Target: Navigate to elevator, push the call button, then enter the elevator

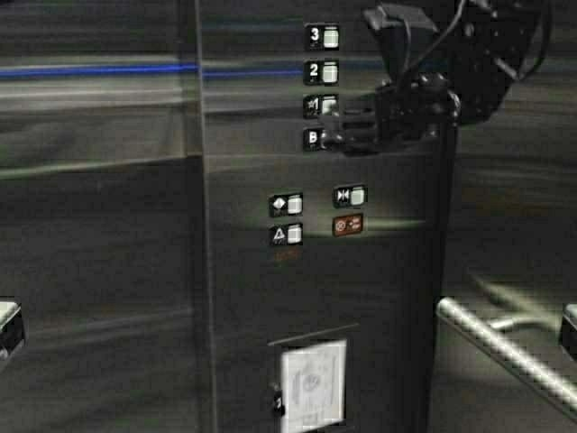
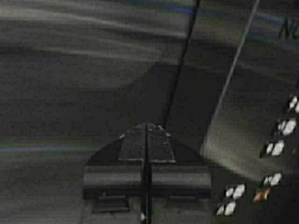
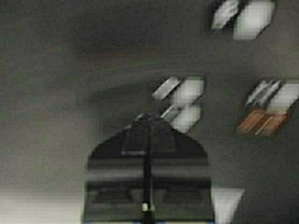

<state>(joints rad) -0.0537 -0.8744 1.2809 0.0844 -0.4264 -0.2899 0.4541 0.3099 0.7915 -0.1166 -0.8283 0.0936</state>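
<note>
Right at the B button [image 1: 313, 138], R gripper [image 1: 338, 135] tips pinched together, holding nothing; slight drift toward neighbouring floor buttons [image 1: 323, 70] = wrong press. L gripper [image 2: 146, 128] also closed, idle.

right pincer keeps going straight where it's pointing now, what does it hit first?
Most likely the B floor button on the steel button panel: the shut right pincer points at it, tip about level with it. Remaining gap unclear.

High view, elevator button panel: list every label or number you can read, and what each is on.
"3": top floor button on the panel.
"2": button below it.
"B": lowest floor button, beside the right gripper.
Symbols only: lower buttons.
Unreadable: posted notice.
</note>
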